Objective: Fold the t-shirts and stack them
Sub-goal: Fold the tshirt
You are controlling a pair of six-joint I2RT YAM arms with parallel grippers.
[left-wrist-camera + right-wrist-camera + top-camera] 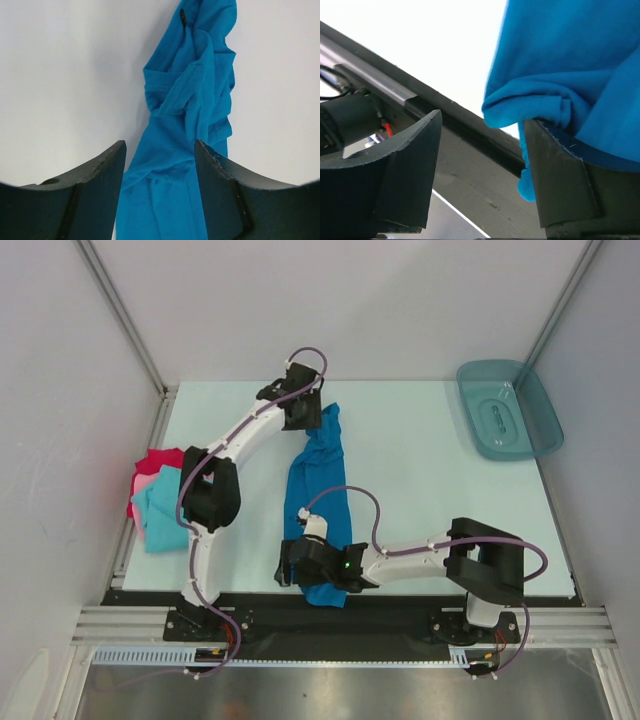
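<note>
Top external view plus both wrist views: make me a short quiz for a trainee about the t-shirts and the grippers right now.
1. True or false: both grippers are clamped shut on cloth.
2. Which t-shirt lies stretched long in the middle of the table? A red, B blue, C pink.
3. Fill in: the pile of other t-shirts sits at the table's ____ edge, by the robot's own sides.
Key: 1 false, the left gripper and right gripper both stand open. 2 B, the blue t-shirt. 3 left.
</note>
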